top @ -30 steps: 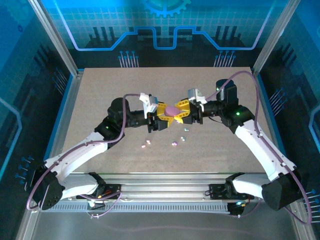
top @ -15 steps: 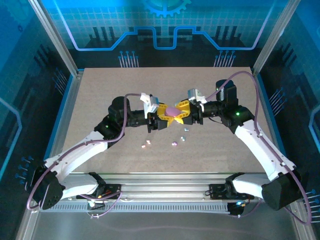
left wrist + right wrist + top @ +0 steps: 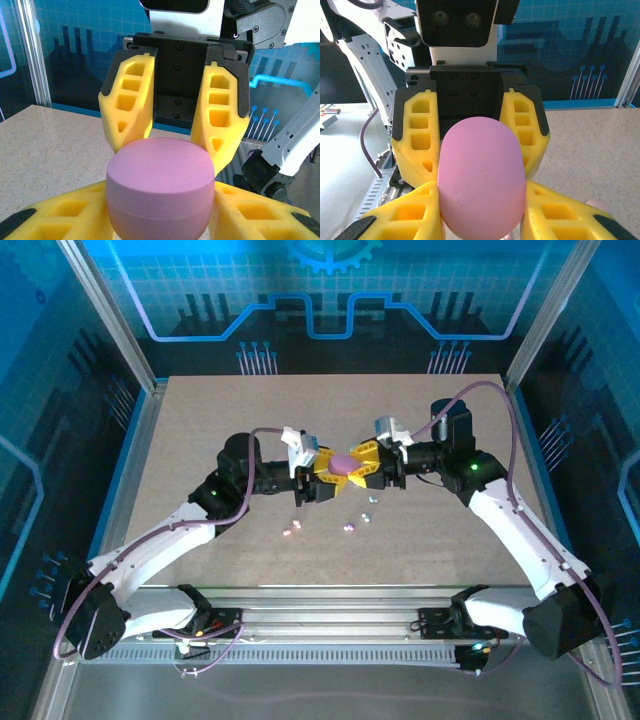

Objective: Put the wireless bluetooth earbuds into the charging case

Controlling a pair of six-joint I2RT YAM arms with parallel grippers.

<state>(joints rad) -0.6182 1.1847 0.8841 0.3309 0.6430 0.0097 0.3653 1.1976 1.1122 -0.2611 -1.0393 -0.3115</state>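
The smooth mauve-pink pebble-shaped plastic charging case (image 3: 344, 461) hangs above the speckled beige desk (image 3: 200, 420), pinched from both ends. The left hand (image 3: 329, 469) is closed narrow on its left end and the right hand (image 3: 361, 462) on its right end, with yellow ribbed fingers (image 3: 415, 135) pressed to the curved shell. The tiny rounded plastic earbuds lie loose on the desk, on the arm-base side of the case: a pale pink pair (image 3: 289, 530) off to its left, purple (image 3: 349, 527) almost straight below, mint green (image 3: 371, 504) closest. The case looks light, rigid and slick, apt to squirt from a pinch on rounded ends. Its seam (image 3: 160, 203) suggests a shut lid, so grip the lower half. Each earbud is probably featherlight and skittish, best taken across its widest part.
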